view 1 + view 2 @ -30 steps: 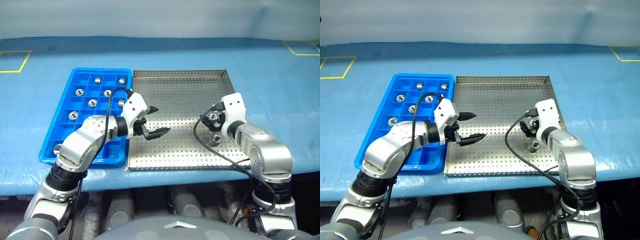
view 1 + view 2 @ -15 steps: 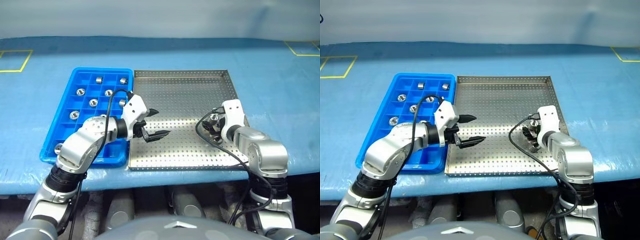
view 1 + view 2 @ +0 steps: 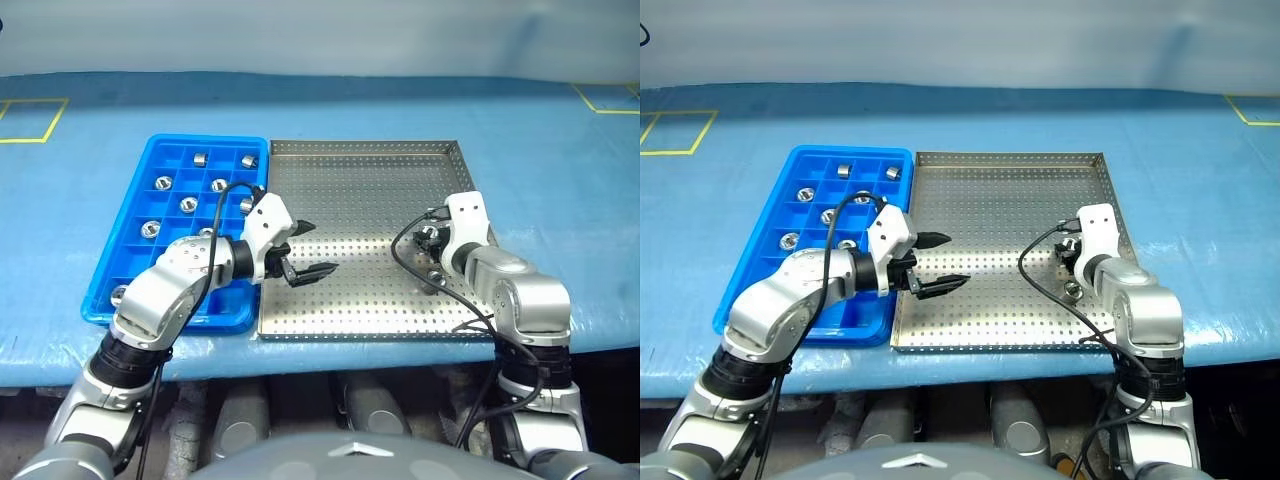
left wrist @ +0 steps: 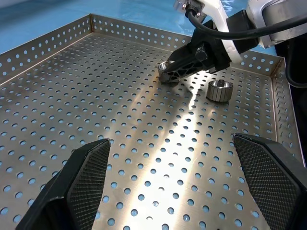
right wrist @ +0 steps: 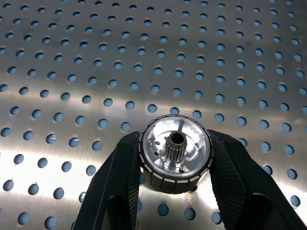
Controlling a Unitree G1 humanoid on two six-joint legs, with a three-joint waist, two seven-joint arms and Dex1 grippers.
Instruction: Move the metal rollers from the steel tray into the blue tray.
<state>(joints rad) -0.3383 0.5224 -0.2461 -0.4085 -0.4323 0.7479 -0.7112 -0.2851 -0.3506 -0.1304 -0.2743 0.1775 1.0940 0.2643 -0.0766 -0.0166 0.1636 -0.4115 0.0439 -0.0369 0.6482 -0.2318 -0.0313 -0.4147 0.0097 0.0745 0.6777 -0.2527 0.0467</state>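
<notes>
Clamping roller [image 5: 175, 154], right gripper [image 5: 175, 191] closed

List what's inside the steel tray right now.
Two metal rollers: one clamped in the right gripper, a loose roller beside it. The steel tray otherwise shows perforated floor. The right arm covers part of its near right corner.

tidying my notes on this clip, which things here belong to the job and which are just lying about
Job:
- rollers: one in the right end effector, one loose, several in the blue tray
- steel tray

Lying about:
- blue table sheet
- yellow tape squares
</notes>
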